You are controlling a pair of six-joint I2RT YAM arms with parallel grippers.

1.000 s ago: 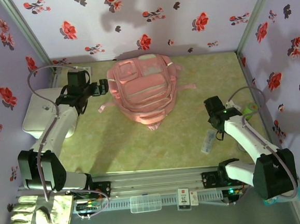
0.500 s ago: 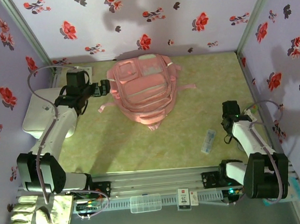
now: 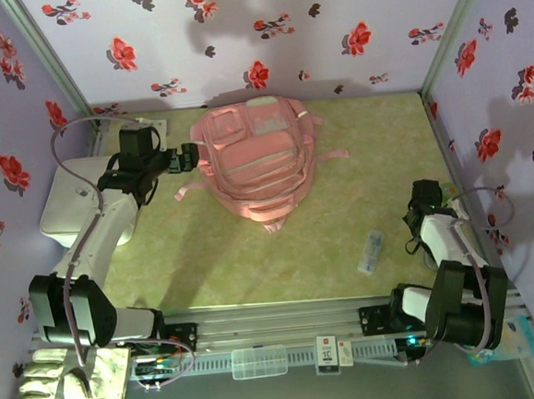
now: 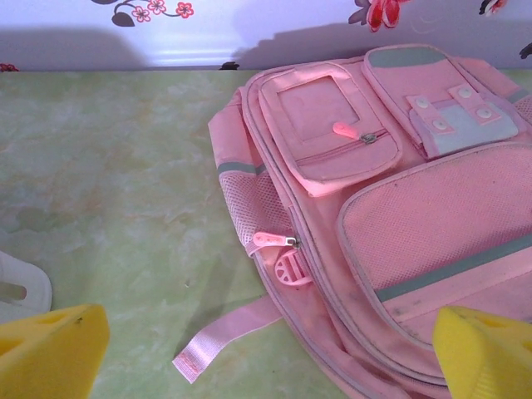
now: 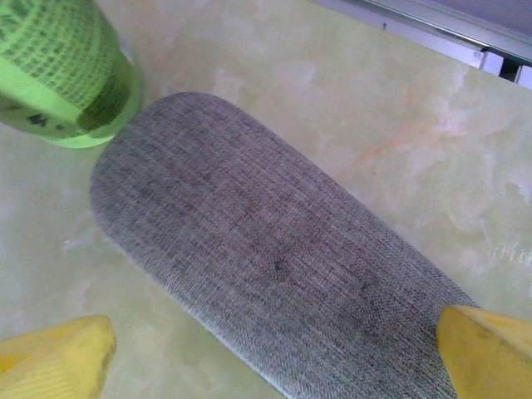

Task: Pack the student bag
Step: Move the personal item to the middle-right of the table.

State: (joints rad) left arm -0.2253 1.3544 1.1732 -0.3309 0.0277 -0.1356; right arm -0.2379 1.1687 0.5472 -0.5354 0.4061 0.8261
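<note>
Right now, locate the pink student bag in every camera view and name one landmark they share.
Top external: the student bag lies at the far centre of the table, close to the back wall.
Left wrist: the student bag covers the right half of the picture, front pockets up.
Right wrist: this camera looks down on a grey fabric case and a green container.
Shared landmark: the green marbled tabletop.

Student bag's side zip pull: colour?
Pink zip pull, like the student bag; clearest in left wrist view.
</note>
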